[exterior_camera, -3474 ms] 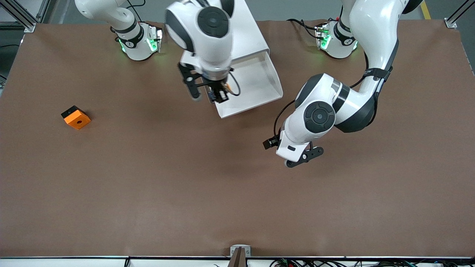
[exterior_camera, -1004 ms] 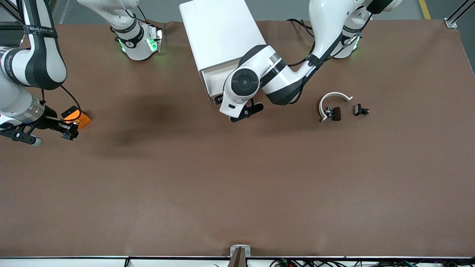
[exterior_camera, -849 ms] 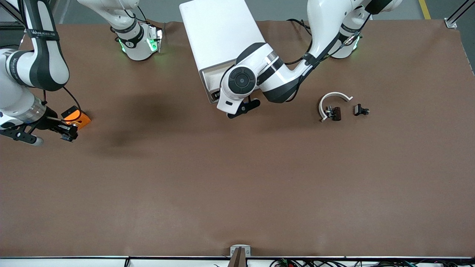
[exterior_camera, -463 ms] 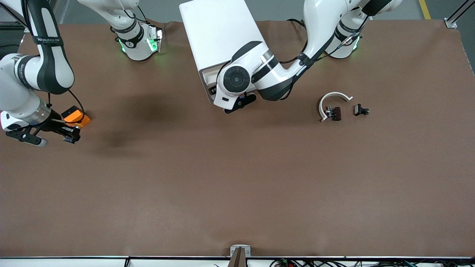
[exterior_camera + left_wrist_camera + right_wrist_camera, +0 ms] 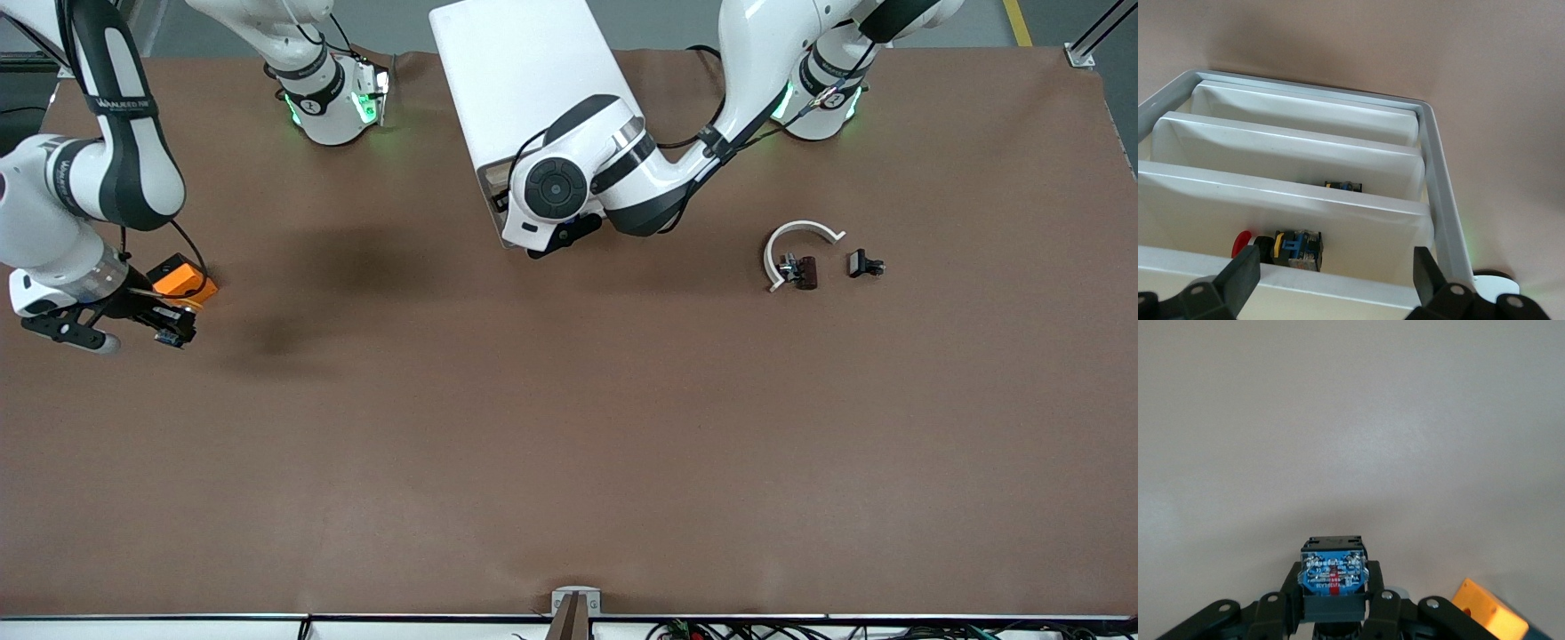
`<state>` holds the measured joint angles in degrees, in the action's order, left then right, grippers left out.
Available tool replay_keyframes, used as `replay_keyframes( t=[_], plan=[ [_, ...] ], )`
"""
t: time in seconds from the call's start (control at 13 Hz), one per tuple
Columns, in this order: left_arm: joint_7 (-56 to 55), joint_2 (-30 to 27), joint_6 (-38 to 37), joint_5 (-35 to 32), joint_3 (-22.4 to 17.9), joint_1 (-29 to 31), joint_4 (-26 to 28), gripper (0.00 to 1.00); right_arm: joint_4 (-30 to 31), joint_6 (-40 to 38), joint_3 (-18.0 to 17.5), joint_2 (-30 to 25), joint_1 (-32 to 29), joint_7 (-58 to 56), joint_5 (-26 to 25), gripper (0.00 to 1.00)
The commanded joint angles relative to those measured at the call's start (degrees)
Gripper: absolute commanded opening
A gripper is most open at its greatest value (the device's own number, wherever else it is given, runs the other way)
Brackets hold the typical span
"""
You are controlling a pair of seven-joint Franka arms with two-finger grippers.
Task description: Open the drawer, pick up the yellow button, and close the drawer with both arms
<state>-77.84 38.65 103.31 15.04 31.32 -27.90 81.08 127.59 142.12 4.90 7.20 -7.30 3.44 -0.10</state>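
The right gripper [image 5: 173, 327] pinches the button [image 5: 1332, 572] between its fingers above the table [image 5: 569, 444], just beside the orange square block [image 5: 182, 283] at the right arm's end. The left gripper [image 5: 556, 242], its 2 fingers [image 5: 1241, 280] spread wide, sits at the front of the white cabinet [image 5: 524, 80], by the drawer [image 5: 1305, 283], which looks nearly closed.

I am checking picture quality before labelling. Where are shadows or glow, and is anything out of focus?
Front view: soft dark shadow on the table, green glow at both arm bases. Left wrist view: drawers evenly lit. Right wrist view: the orange block looks blurred, the button sharp.
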Motion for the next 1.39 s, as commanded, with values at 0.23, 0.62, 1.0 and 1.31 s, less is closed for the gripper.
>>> replay_keyframes(
  t=[0.23, 0.62, 1.0, 1.31],
  plan=[
    [-1.96, 0.64, 0.14, 1.58, 0.68, -0.66, -1.01, 1.0, 0.99, 10.96, -1.21, 8.07, -2.37, -8.27, 0.01, 0.0],
    [-1.09, -2.25, 0.14, 1.05, -4.93, 1.0, -1.63, 1.0, 0.91, 18.54, -1.74, 15.38, -2.46, -8.63, 0.54, 0.0],
    [5.4, -6.21, 0.31, 1.14, -7.32, 10.3, -4.44, 1.0, 0.29, 20.56, -7.6, 19.16, -7.7, -8.63, 0.8, 0.0],
    [13.31, -13.33, -4.05, -2.46, -6.88, 17.43, -3.74, 1.0, -0.67, 20.48, -15.71, 21.01, -16.69, -9.86, 0.71, 0.0]
  ],
)
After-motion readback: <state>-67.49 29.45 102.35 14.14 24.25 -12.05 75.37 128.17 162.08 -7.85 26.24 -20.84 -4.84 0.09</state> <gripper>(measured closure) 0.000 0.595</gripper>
